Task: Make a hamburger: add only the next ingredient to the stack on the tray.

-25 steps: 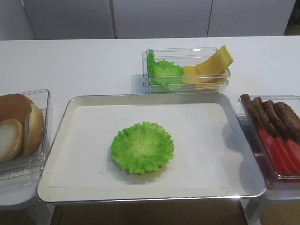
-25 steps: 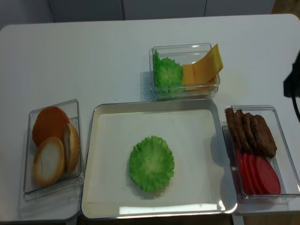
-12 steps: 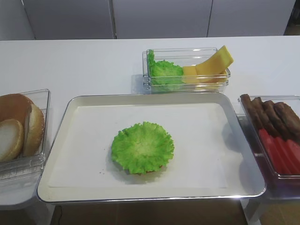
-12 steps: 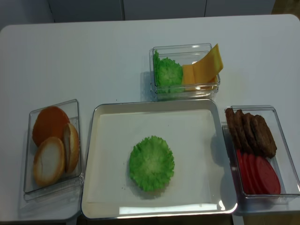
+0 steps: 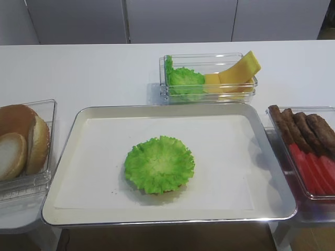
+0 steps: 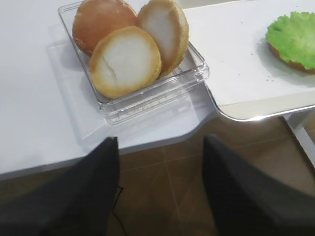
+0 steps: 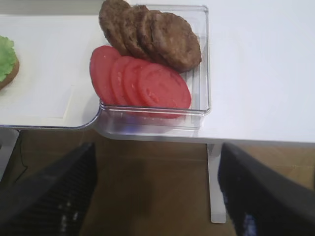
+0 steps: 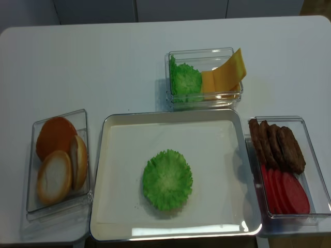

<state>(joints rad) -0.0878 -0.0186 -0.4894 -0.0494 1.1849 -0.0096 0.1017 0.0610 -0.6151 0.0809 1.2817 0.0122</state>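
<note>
Right gripper [image 7: 156, 196]: jaws spread wide, holding nothing, its two dark fingers [image 7: 49, 196] at the lower corners of the right wrist view. Left gripper [image 6: 160, 191]: jaws likewise parted and empty, dark fingers [image 6: 74, 196] low in the left wrist view. Neither arm shows in the high views.

white table [image 8: 103, 57], pale cabinet panels [image 5: 178, 21] behind, brown floor [image 6: 162, 196] below

Patties [image 8: 276, 145], tomatoes [image 8: 283, 191], cheese [image 8: 223, 76], buns [image 8: 59, 158]

Shiny metal tray [image 5: 264, 141] with matt white paper lining [image 5: 220, 157]; clear glossy plastic containers [image 5: 209, 60].
</note>
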